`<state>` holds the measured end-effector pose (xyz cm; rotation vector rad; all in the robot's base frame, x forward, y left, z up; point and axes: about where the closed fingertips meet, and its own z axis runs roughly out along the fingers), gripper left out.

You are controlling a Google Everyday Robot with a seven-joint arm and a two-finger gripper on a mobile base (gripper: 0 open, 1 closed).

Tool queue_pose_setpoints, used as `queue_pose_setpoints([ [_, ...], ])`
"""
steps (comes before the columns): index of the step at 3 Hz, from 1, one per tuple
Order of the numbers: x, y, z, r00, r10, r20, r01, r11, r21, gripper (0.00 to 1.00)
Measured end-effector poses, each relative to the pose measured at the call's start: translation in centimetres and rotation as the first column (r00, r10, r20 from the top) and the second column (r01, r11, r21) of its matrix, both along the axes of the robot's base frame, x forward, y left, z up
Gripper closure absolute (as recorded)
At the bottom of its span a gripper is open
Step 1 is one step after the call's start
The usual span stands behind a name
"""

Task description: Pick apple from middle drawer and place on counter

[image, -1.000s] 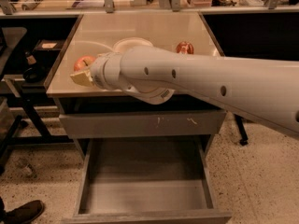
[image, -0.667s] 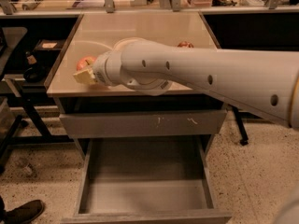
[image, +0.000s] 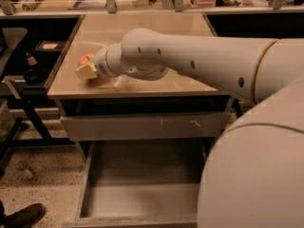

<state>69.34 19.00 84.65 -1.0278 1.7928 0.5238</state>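
Far left, floor level: dark shoe (image: 21,216) on the speckled floor, well apart from the cabinet.

apple (image: 84,59): red-orange, at the front-left corner of the bench (image: 142,30), near its left edge. Only the upper part shows; the rest is hidden behind the claw. Can't tell if it sits on the surface.

claw (image: 87,71): low over that same corner, tan tip pointing left, right against the apple in this view. Can't tell how far open it is, or whether it has hold of the apple.

Below the bench: grey drawer front (image: 142,126) with white scratch marks, closed. Under it the middle drawer (image: 142,198) is pulled out, flat grey floor in view.

arm (image: 204,63): white, comes in from the right and crosses the bench diagonally to the claw. It fills the lower-right corner and covers the drawer's right side.
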Motion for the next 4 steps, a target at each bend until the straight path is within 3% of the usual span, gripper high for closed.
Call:
queue_pose_setpoints([
  [1,0.13,0.07,0.13,1.0000,0.002,0.001,-0.002,1.000,0.002,0.81],
  [4,0.13,0.08,0.13,1.0000,0.002,0.001,-0.002,1.000,0.002,0.12],
])
